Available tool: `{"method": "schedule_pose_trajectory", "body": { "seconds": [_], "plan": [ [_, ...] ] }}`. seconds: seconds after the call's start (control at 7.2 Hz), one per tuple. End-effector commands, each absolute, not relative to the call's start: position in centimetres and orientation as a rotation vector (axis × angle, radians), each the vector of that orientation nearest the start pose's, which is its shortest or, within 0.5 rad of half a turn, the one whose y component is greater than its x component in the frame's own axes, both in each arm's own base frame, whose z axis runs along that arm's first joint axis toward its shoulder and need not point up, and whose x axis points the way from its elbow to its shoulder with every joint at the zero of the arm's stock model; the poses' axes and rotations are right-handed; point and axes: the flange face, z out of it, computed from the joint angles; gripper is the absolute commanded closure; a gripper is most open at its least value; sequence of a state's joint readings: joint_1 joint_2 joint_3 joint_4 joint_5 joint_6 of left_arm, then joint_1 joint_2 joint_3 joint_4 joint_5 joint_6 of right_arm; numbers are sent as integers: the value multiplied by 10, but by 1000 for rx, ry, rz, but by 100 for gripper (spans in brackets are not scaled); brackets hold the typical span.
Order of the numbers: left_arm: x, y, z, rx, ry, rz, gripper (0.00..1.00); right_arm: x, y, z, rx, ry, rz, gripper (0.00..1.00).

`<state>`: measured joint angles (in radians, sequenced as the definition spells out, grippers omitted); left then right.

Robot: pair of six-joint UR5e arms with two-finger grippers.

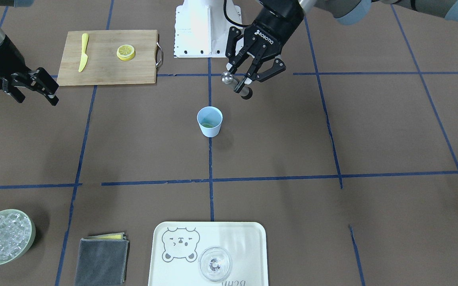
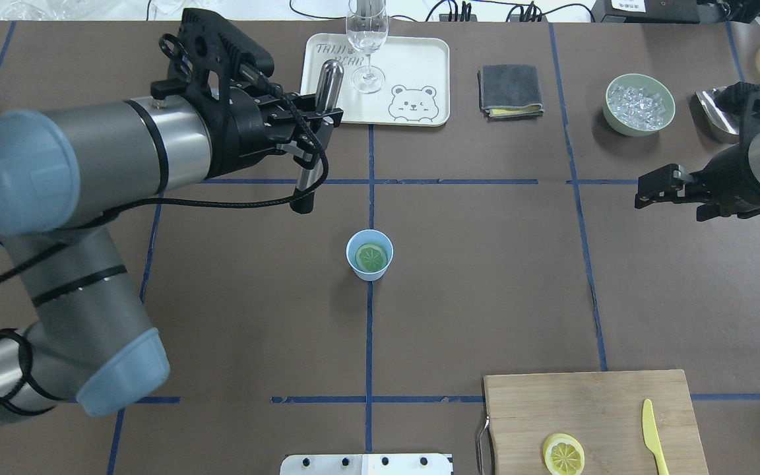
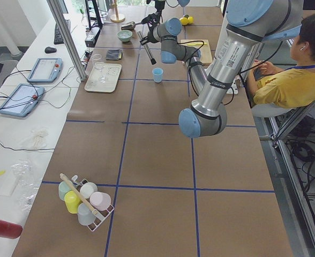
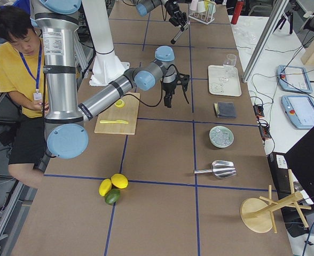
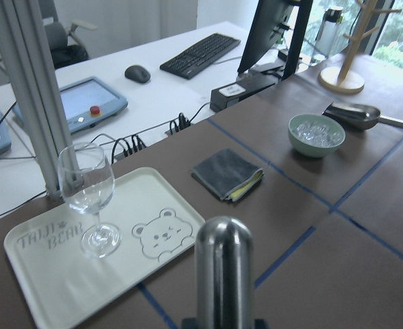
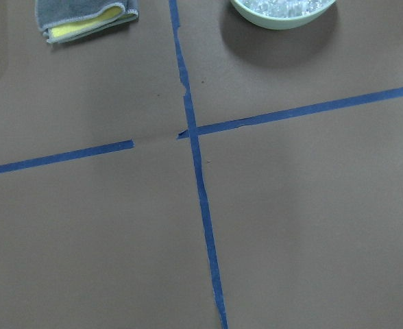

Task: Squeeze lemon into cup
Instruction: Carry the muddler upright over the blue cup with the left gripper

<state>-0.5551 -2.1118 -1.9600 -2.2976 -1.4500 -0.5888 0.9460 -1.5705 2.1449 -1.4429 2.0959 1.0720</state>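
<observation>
Left gripper point(image 1: 241, 81), marked ROBOTIQ, clamps a steel muddler point(image 5: 222, 267), clear of the cup point(image 1: 210, 122). Right gripper point(image 1: 36, 97) spread, empty. Tray point(image 2: 419, 79) reads TAIJI BEAR; lemon point(image 1: 125, 52) on board point(image 1: 105, 71).

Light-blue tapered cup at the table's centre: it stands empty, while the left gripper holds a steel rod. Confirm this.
Not quite. The light-blue tapered cup is not empty: the overhead exterior view shows a round citrus slice lying inside it. The rest is right: the left gripper holds a steel rod.
</observation>
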Motion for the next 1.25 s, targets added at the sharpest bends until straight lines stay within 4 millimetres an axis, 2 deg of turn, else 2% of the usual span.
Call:
{"method": "schedule_pose_trajectory", "body": {
  "seconds": [0.0,0.14,0.42,0.56,0.69,0.83,1.11],
  "plan": [
    [464,-374,134,1333,1074,76,100,-192,-414,405,96,-858,216,0],
    [484,-368,139,1347,1069,106,100,-191,-413,408,93,-855,217,0],
    [497,-366,131,1354,1074,87,100,-190,-412,408,88,-857,216,0],
    [521,-359,131,1348,1052,69,100,-190,-411,407,87,-859,216,0],
    [535,-359,135,1347,1033,67,100,-189,-409,410,83,-855,218,0],
    [537,-359,140,1344,1027,71,100,-189,-409,411,80,-853,221,0],
    [550,-347,145,1327,1031,97,100,-189,-410,412,79,-852,221,0]
  ]
}}
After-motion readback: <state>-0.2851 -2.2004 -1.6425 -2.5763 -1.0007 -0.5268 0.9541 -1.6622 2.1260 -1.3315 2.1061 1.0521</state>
